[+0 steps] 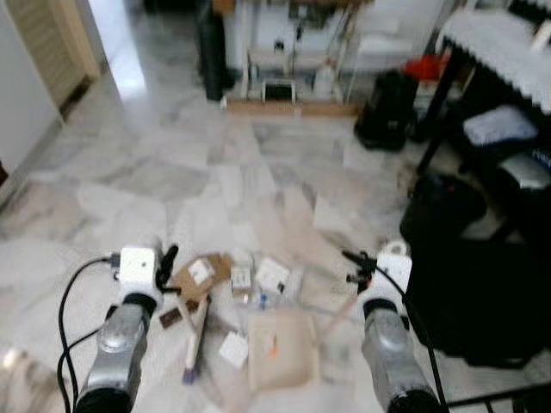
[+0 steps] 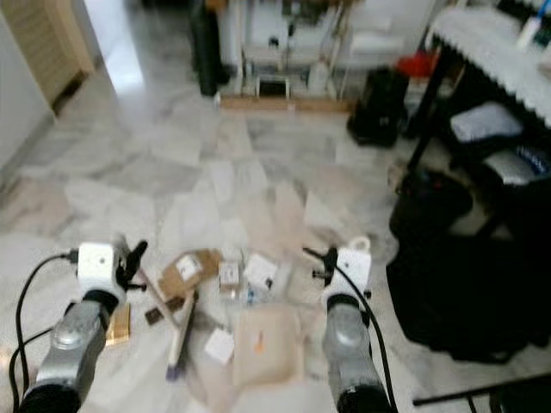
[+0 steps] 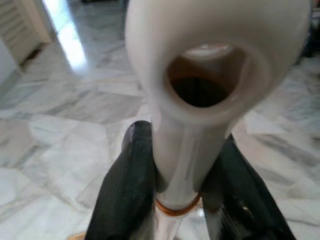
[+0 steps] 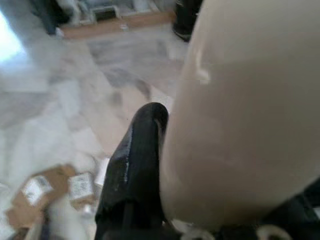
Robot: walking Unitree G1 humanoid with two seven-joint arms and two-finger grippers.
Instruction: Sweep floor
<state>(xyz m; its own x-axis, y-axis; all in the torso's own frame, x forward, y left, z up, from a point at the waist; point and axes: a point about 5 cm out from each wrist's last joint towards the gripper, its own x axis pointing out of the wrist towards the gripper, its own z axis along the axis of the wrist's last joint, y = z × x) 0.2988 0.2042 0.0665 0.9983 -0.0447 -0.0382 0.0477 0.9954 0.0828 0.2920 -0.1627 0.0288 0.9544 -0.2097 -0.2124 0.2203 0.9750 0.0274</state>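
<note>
My left gripper (image 1: 167, 264) is low on the left, shut on the white handle of a hand brush (image 1: 194, 331). The brush's pale head lies on the marble floor among the litter. In the left wrist view both black fingers (image 3: 131, 185) clamp the handle (image 3: 200, 75), which has a hanging hole at its end. My right gripper (image 1: 356, 268) is shut on the beige dustpan's handle (image 4: 245, 115), with one black finger (image 4: 137, 165) pressed against it. The dustpan (image 1: 280, 348) rests flat on the floor between my arms. Cardboard scraps (image 1: 202, 275) and small white boxes (image 1: 272, 275) lie just beyond it.
A large black bag (image 1: 469, 284) stands close on the right, under a dark table with a white cloth (image 1: 504, 43). A black backpack (image 1: 387, 107), a shelf unit (image 1: 293, 60) and a black cylinder (image 1: 211, 52) line the far wall. A doorway (image 1: 52, 43) opens far left.
</note>
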